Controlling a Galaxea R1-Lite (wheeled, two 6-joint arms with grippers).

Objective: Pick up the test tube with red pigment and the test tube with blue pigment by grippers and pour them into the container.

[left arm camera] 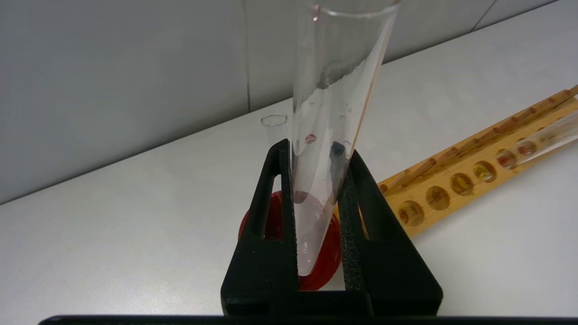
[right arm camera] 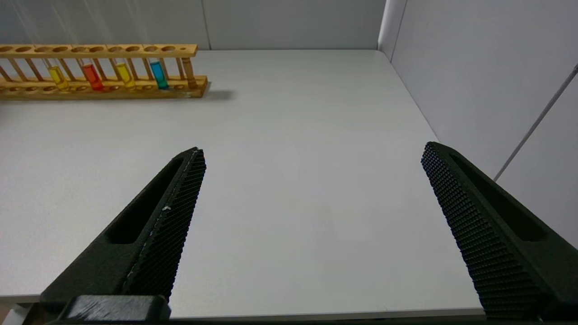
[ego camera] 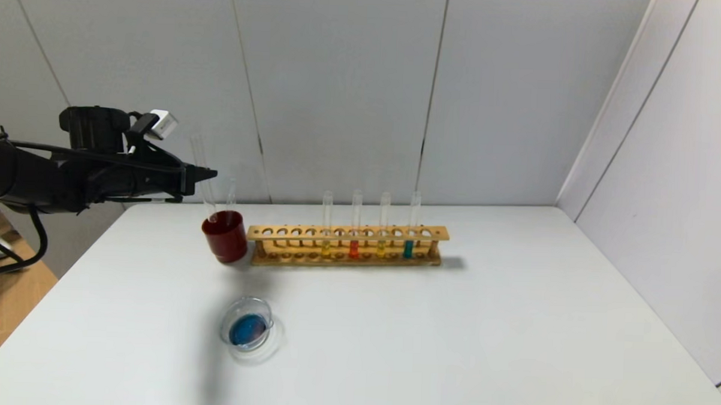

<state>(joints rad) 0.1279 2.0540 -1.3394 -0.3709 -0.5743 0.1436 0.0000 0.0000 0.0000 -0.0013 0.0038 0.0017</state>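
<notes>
pinching an apparently empty tube upright above the red cup, the left end effector is seen; right end effector spread.

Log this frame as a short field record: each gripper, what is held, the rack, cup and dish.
left gripper: shut on an emptied test tube, above the dark red cup
cup contents: another clear tube stands in it
right gripper: open, idle over bare table
rack: four tubes, liquids yellow, red, yellow, blue-teal
glass dish: in front of the cup, holds blue liquid
</notes>
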